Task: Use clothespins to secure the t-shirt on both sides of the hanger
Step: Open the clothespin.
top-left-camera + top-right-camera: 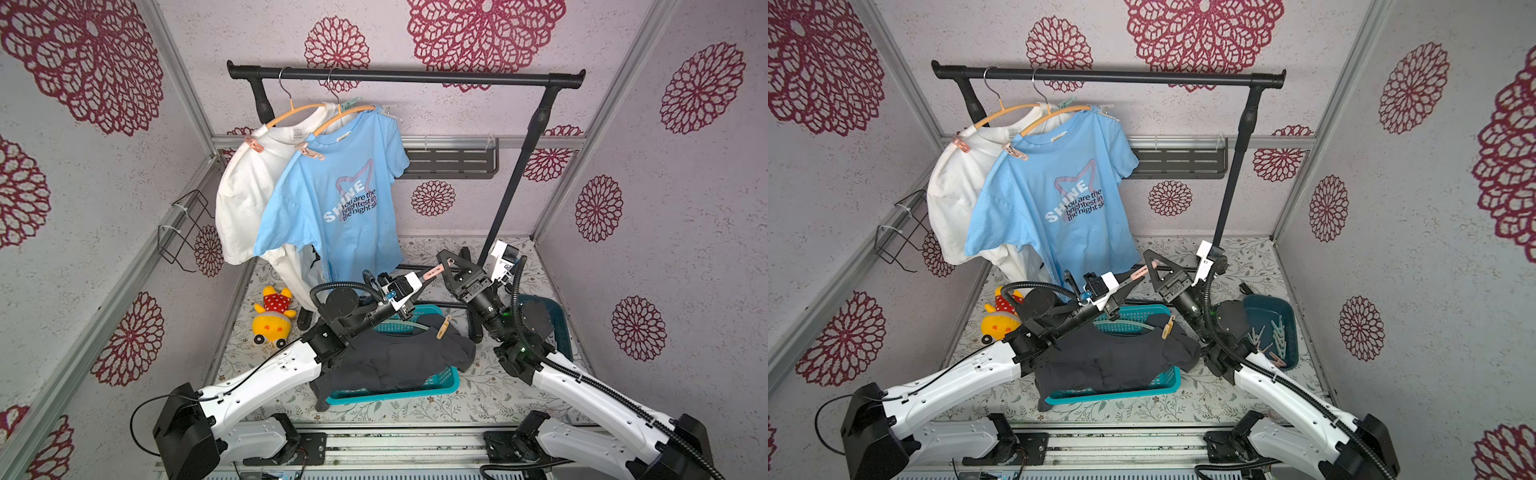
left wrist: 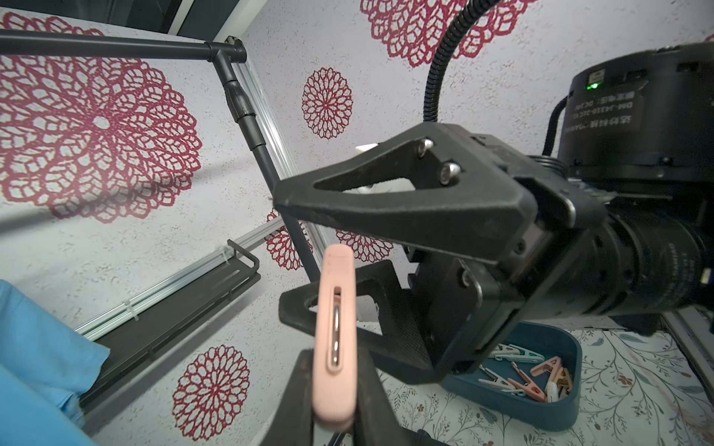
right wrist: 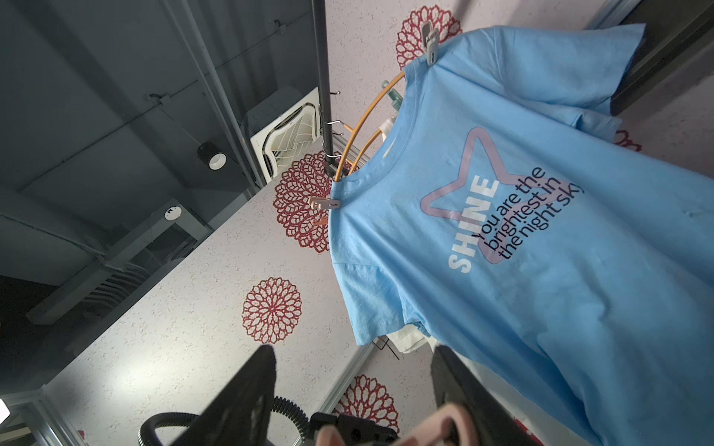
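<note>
teal laundry basket (image 1: 395,394) on the floral tabletop (image 1: 478,399), filled by a crumpled dark garment (image 1: 386,357) spilling over its near rim, with a tan clothespin (image 1: 443,328) lying on the fabric toward the basket's far corner. beside the basket on the right arm's side, a dark blue tub (image 1: 1268,305) holding a loose heap of clothespins (image 1: 1277,332) in pink, mint and whitish, lying crosswise over one another. just above and beyond the basket's far rim, a pink clothespin (image 2: 334,328) pinched at one end by the left gripper (image 2: 334,394), jaws nearly shut on its two broad sides. long axis running straight out from those jaws, away from the basket toward the right gripper (image 3: 349,370) and tilted a little upward, rounded free end leading. matte pastel pink, slim and flat, with a narrow slot along the visible face and a metal spring showing inside it. right gripper jaws spread well apart around that free end, one finger to each side of it; contact with the plastic not discernible. high behind the basket, a light blue t-shirt (image 1: 340,195) printed with a star and "shine", hung on an orange hanger (image 1: 332,119) from the black rail (image 1: 415,77), clipped at one shoulder by a second pink pin (image 1: 309,150) and at the other by a whitish pin (image 3: 429,42). beside it, farther toward the basket's left-arm side, a white t-shirt (image 1: 249,195) on a like hanger.
</note>
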Robot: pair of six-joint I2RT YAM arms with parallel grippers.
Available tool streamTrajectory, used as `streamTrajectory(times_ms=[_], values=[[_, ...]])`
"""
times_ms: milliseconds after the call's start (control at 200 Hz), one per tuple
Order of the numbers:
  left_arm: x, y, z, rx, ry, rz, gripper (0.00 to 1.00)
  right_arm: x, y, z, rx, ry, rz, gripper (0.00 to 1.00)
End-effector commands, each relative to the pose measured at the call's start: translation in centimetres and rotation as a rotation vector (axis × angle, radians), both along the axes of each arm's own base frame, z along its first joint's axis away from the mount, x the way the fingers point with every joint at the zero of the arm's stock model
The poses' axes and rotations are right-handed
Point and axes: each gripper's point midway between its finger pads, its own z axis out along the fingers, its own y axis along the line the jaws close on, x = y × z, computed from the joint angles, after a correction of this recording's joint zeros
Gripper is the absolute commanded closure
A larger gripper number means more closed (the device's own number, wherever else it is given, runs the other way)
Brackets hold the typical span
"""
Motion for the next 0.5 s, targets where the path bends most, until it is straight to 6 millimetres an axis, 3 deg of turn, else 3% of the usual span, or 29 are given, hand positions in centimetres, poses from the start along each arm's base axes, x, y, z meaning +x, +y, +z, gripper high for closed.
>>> streamTrajectory(times_ms=[0, 495], values=[[-0.1, -0.1, -0.4, -0.017, 0.016, -0.006, 1.0, -1.4, -1.0, 3.3, 0.065, -0.082, -0.001, 0.35], [0.4, -0.6, -2.6, 0.044, 0.03, 0.005, 1.0, -0.7, -1.2, 2.5, 0.022, -0.067, -0.056, 0.51]])
